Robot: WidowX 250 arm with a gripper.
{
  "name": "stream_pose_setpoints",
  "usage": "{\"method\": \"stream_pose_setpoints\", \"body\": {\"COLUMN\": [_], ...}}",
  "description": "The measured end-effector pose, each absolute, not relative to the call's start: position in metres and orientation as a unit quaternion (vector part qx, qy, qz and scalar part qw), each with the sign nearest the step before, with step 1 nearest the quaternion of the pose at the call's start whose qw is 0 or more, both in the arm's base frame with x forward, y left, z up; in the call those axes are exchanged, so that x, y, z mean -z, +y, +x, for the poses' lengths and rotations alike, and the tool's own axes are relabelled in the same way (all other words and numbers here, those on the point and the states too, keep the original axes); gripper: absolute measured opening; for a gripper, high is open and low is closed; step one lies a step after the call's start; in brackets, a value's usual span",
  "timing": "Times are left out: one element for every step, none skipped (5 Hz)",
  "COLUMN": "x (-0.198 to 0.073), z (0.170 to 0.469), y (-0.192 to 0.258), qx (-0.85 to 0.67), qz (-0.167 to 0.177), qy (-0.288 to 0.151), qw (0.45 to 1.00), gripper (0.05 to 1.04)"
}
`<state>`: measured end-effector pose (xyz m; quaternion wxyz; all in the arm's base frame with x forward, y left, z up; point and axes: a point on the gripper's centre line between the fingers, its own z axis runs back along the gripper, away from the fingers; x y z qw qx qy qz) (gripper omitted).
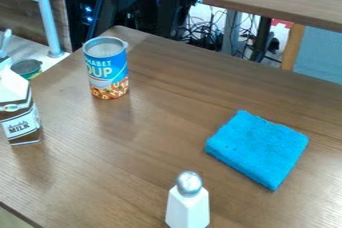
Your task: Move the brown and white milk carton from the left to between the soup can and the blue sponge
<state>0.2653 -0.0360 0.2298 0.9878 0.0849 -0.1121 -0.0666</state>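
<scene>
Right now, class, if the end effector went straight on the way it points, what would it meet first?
Its heading is hard to make out. Following the black arm down from the top, the wooden table would probably come first, at its far edge, right of the soup can. Depth is unclear.

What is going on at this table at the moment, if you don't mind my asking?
Nothing on the table is being handled right now: the black robot arm is at the top edge of the view, beyond the things on it. The soup can stands upright nearest to the arm, with the milk carton upright at the left edge. The blue folded cloth lies flat on the right, and the white shaker stands at the bottom.
</scene>
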Motion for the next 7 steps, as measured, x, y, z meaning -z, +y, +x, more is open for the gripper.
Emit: {"method": "stream_pose_setpoints", "body": {"x": [-0.221, -0.205, -0.199, -0.199, -0.199, -0.199, -0.196], "z": [0.265, 0.265, 0.263, 0.262, 0.262, 0.262, 0.26], "y": [-0.036, -0.002, 0.044, 0.047, 0.047, 0.047, 0.077], "qx": [0.068, 0.032, -0.009, -0.015, -0.015, -0.015, -0.047], "qz": [0.087, 0.097, 0.073, 0.069, 0.069, 0.069, 0.088], "qy": [-0.098, -0.088, -0.081, -0.081, -0.081, -0.082, -0.091], "qw": [0.989, 0.991, 0.994, 0.994, 0.994, 0.994, 0.991], "gripper": [1.001, 1.001, 1.001, 1.001, 1.001, 1.001, 1.001]}}
